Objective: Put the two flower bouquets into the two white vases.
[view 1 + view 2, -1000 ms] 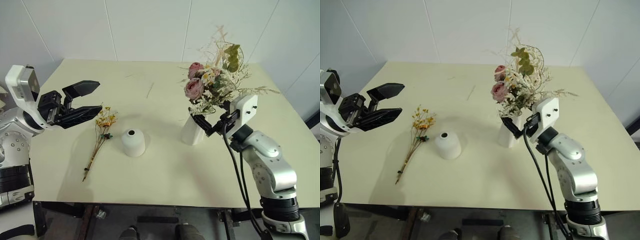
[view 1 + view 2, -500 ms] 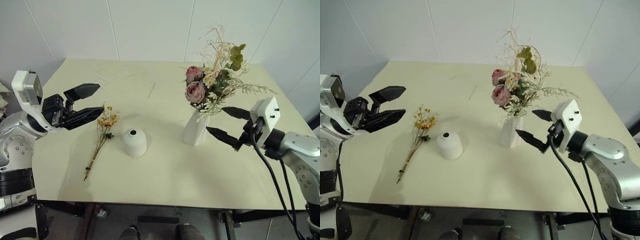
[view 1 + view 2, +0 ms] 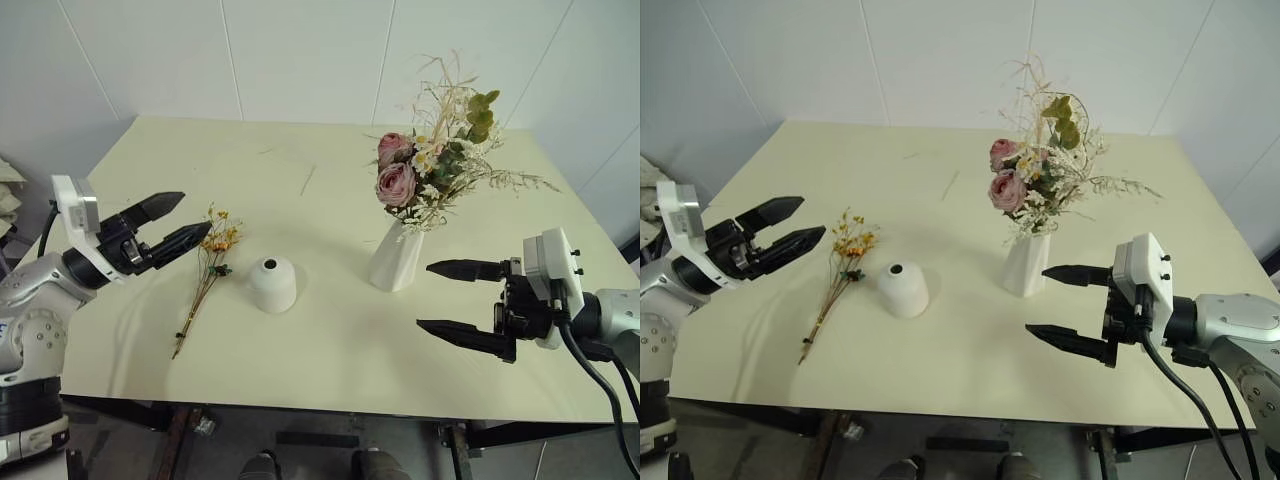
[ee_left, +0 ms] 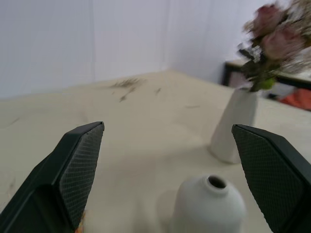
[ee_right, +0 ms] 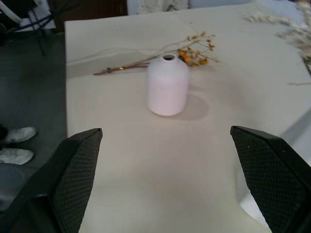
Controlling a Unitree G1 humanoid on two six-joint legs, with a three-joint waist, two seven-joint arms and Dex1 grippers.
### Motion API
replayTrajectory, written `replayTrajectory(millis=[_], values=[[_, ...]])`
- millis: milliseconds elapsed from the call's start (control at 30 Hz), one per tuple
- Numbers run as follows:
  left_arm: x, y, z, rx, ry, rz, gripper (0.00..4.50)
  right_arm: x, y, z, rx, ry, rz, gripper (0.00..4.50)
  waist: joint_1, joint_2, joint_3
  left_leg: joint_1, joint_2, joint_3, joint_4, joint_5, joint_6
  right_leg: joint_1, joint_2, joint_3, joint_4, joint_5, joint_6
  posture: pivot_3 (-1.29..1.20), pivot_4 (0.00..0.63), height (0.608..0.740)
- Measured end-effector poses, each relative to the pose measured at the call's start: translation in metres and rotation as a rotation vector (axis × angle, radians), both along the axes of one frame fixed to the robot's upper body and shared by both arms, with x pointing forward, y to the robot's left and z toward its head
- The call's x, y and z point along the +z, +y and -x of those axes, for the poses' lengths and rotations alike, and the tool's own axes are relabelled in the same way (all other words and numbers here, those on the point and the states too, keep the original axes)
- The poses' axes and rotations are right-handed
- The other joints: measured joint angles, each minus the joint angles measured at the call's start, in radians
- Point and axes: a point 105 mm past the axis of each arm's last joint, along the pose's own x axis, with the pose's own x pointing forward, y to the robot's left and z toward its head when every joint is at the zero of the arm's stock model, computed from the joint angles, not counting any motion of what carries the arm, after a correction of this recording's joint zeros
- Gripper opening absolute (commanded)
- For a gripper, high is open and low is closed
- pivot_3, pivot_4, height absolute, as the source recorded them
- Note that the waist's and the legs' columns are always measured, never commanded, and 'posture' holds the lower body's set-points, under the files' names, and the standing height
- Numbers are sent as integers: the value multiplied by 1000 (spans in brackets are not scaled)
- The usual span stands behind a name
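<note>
- Left eye view gives you the cream bench (image 3: pixel 330 350) with the rose bouquet (image 3: pixel 425 175) standing upright in the tall white vase (image 3: pixel 396 257), on the robot's right half of the top
- You can see pink roses, green leaves and pale dried grasses fanning out above the vase mouth; the stems are inside it
- The short domed vase (image 3: pixel 271 283) stands near the middle of the bench, well apart from the tall one, its small dark hole facing up and nothing in it
- The yellow-orange sprig (image 3: pixel 205 270) lies flat on the bench just beside the domed vase on the robot's left, flower heads toward the far side, brown stems running toward the near edge; it does not touch the vase
- Your left pincer (image 3: pixel 168 228) hangs above the bench near the sprig's flower heads, fingers spread wide and pinching nothing, tips pointing toward the sprig
- Your right pincer (image 3: pixel 450 300) sits near the front of the tall vase, apart from it, fingers spread wide and holding nothing, pointing across toward the domed vase
- In the right wrist view you look between the two black fingers (image 5: pixel 73 170) at the domed vase with the sprig lying behind it
- A few loose dried twigs (image 3: pixel 302 180) lie on the far part of the bench
</note>
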Motion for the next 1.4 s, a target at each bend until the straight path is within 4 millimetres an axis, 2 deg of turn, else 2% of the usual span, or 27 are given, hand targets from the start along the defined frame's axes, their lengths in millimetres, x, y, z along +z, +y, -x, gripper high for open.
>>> replayTrajectory(millis=[200, 333, 500, 733, 933, 1033, 1400], values=[[-30, 17, -2, 237, 199, -77, 4500, 13, 7, 3, 101, -45, -15, 4460, 1, 0, 0, 0, 0, 0, 0, 0, 0, 0, 0, 0, 0, 0, 0, 0, 150, 740], [-49, 24, -1, 321, 331, -105, 4500, 17, 10, 1, 140, -43, -32, 4460, 1, 0, 0, 0, 0, 0, 0, -1, -1, 0, 0, 0, -1, 0, -1, 0, 150, 740], [-70, 23, -3, 357, 459, -136, 4500, 26, 13, 2, 178, -55, -49, 4460, 1, 0, 0, 0, 0, 0, 0, -1, -2, 0, 0, 0, -1, 0, -1, 0, 150, 740], [-79, 14, -12, 349, 499, -181, 4500, 31, 11, 2, 196, -40, -64, 4460, 2, 0, 0, 0, 0, 0, 0, -1, -2, 0, 0, 0, -2, 0, -1, 0, 150, 740], [-107, 6, -23, 325, 605, -262, 4500, 31, 10, 0, 180, -42, -62, 4460, 1, -1, 0, -1, 0, 0, 0, -1, -2, -1, 0, 0, -2, 0, -1, 0, 150, 740], [-108, 2, -27, 311, 615, -290, 3927, 28, 8, -1, 166, -36, -55, 4500, 2, 0, 0, -1, 0, 0, 0, -2, -2, -1, 0, 0, -2, 0, -1, 0, 150, 740], [-109, -2, -32, 292, 628, -339, 411, 25, 6, -1, 147, -28, -47, 4500, 1, 0, 0, 0, 0, 0, 0, -2, -2, 0, 0, 0, -1, 0, 0, 0, 150, 740]])
